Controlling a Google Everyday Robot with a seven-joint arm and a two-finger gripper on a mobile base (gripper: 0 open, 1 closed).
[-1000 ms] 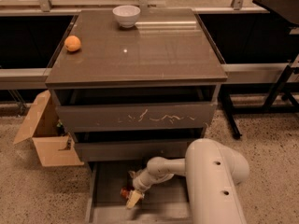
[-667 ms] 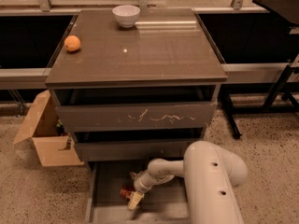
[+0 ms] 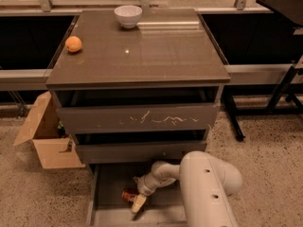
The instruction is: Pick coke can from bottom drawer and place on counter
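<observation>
The counter [image 3: 156,56] holds a white bowl [image 3: 128,16] and an orange [image 3: 73,44]; the claw [image 3: 138,204] is inside the bottom drawer [image 3: 110,183].

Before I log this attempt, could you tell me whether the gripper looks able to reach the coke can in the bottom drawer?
Probably yes: the bottom drawer stands open and the gripper is down inside it, right beside the coke can, nothing between them.

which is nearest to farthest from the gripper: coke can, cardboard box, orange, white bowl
Gripper is in the bottom drawer.
1. coke can, beside it
2. cardboard box, floor left
3. orange, left on counter
4. white bowl, counter back
</observation>
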